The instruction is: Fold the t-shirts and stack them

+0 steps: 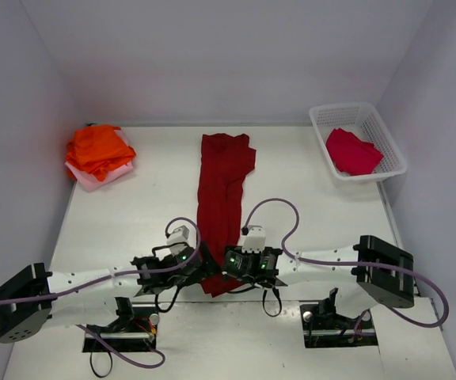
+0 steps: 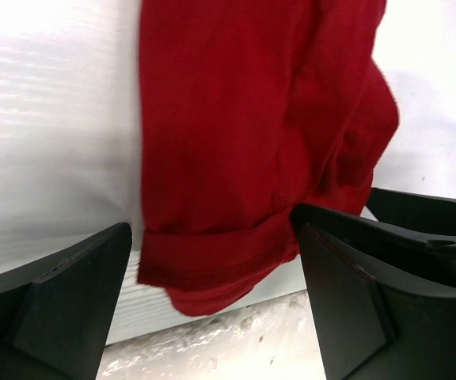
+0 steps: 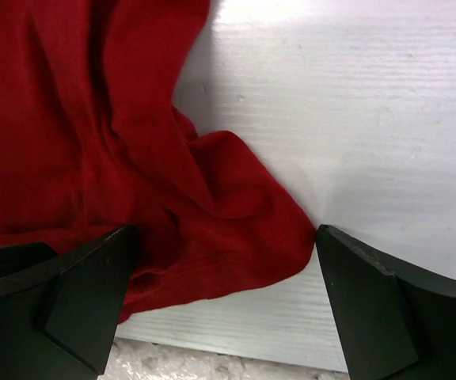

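Dark red cotton t-shirt (image 1: 224,190), folded into a long narrow strip, lies down the middle of the white bench (image 1: 133,222), its near end reaching between the two wrists. Left jaws stand spread wide and pinch nothing. In the left wrist view the shirt's hemmed end (image 2: 252,158) hangs between the two black fingers (image 2: 62,309), close beside the left-hand one, while the right-hand one sits against the cloth's edge; whether it presses on it I cannot tell. Right jaws are spread wide too, gripping nothing. In the right wrist view a rumpled corner of the shirt (image 3: 54,119) lies between the black fingers (image 3: 378,309): the left-hand finger sits over the cloth, and the right-hand one stands just beside the corner's tip on bare bench.

At the far left lies a heap of bright orange t-shirts (image 1: 97,149) on a pale pink t-shirt (image 1: 93,178). At the far right a crimson t-shirt (image 1: 352,150) lies inside a white plastic lattice basket (image 1: 370,176).
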